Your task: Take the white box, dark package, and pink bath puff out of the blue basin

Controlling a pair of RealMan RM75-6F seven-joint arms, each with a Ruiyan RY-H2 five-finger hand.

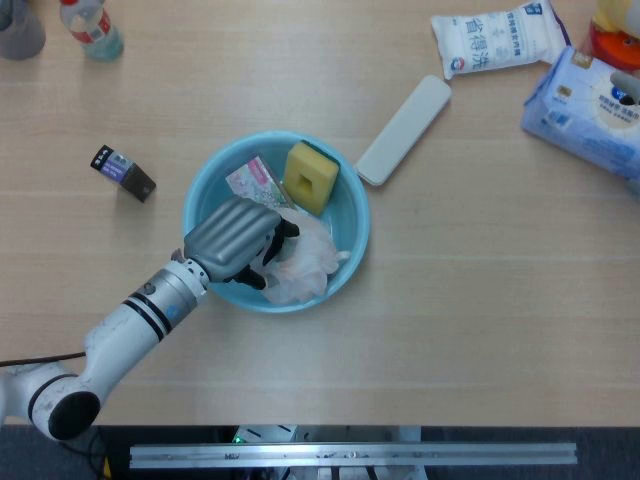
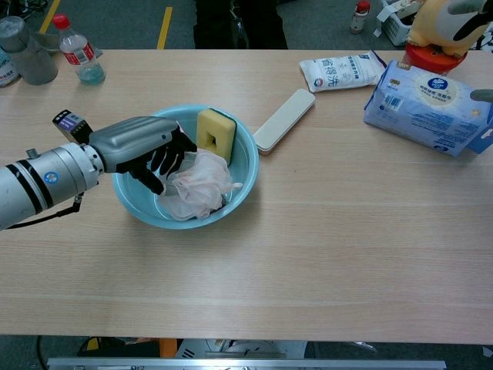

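Head view first: we take the round light-blue plastic basin [image 1: 355, 215] as our landmark on the pale wood-grain surface [image 1: 480, 300]. Our left robot hand [image 1: 238, 238], grey-backed with black fingers [image 1: 282, 231], reaches into the basin from its lower-left rim. The fingers curl down onto the pale pink mesh bath puff [image 1: 305, 262], which lies in the lower half of the basin. We cannot tell whether the puff is truly gripped or only touched. Our right robot hand barely shows at the right edge of both views.

Inside the basin, at its upper rim, a yellow sponge block with a centre hole [image 1: 309, 177] stands tilted. Beside it, toward the upper left of the basin, lies a small flat packet with a pink-and-green print [image 1: 251, 180].

Two task items are outside the basin. The long white rounded box [image 1: 404, 129] lies on the surface just beyond the basin's upper-right rim, close to it. The small dark package with a purple label [image 1: 123, 171] lies on the surface well to the left of the basin.

Chest view confirms the layout: the left robot hand [image 2: 150, 145] spans the basin's left rim [image 2: 123, 202], with dark fingers [image 2: 171, 160] against the puff [image 2: 199, 185]. Far to the right of the basin rest a white printed pouch [image 2: 342, 72] and a blue tissue pack [image 2: 427, 96].
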